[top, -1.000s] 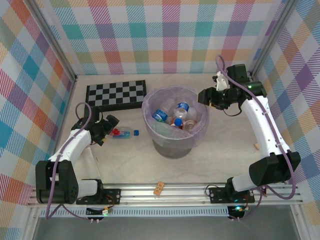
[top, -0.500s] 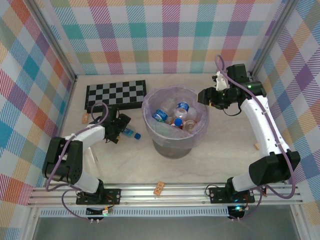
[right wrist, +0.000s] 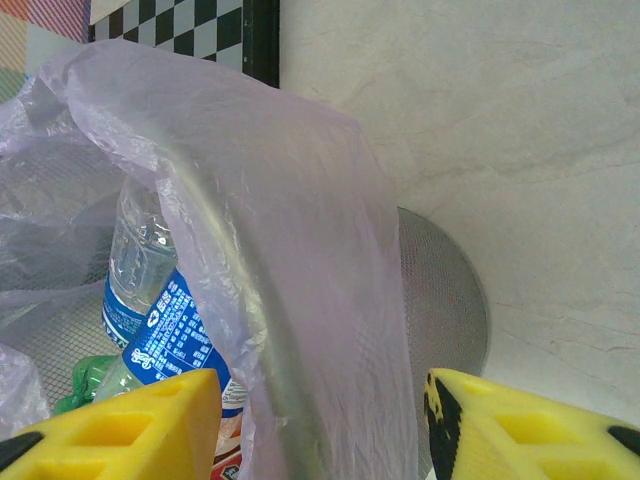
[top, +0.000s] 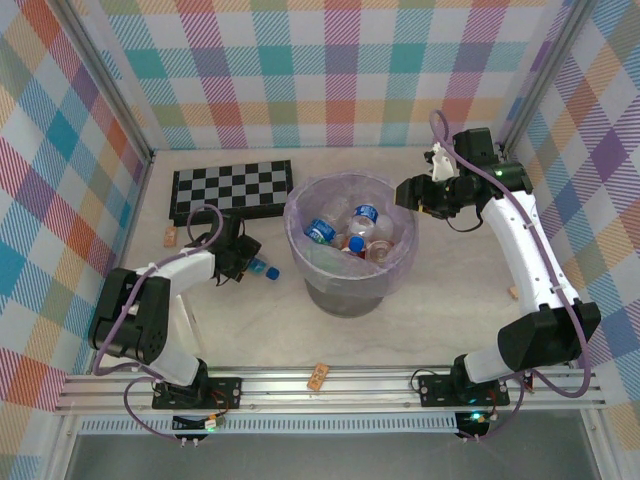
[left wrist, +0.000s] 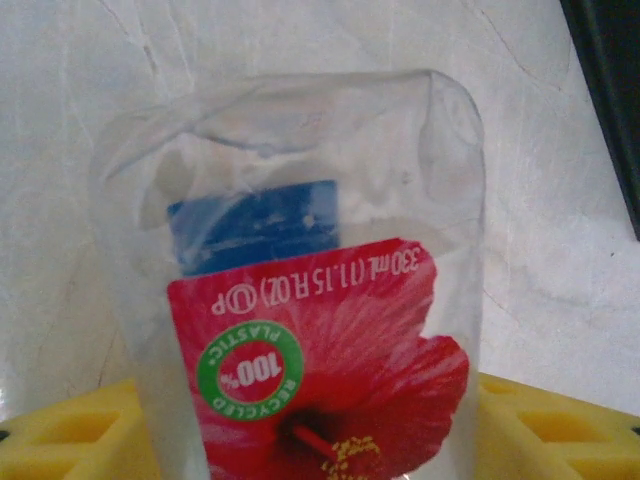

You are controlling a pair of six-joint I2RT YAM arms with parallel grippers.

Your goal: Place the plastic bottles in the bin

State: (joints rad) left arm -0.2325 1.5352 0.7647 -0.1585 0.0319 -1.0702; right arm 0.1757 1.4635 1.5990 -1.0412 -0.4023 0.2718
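A clear plastic bottle [left wrist: 310, 300] with a red flower label and a blue cap lies on the table left of the bin [top: 345, 295]. My left gripper [top: 240, 262] is closing on its body; its yellow fingers [left wrist: 70, 435] are on both sides, and the blue cap [top: 266, 269] pokes out toward the bin. The grey bin with its lilac bag holds several bottles [top: 345, 230]. My right gripper [top: 408, 192] hovers open astride the bin's right rim [right wrist: 230, 260], the bag fold between its fingers without being pinched. Blue-labelled bottles [right wrist: 160, 320] show inside.
A black-and-white chequered board [top: 232, 189] lies behind the bin at the back left. Small tan corks sit near the left wall [top: 170, 235], at the front rail [top: 318, 376] and at the right [top: 513, 292]. Patterned walls close in three sides.
My left gripper has slid right over the lying bottle and is closing on it. The right arm has stayed over the bin's rim.
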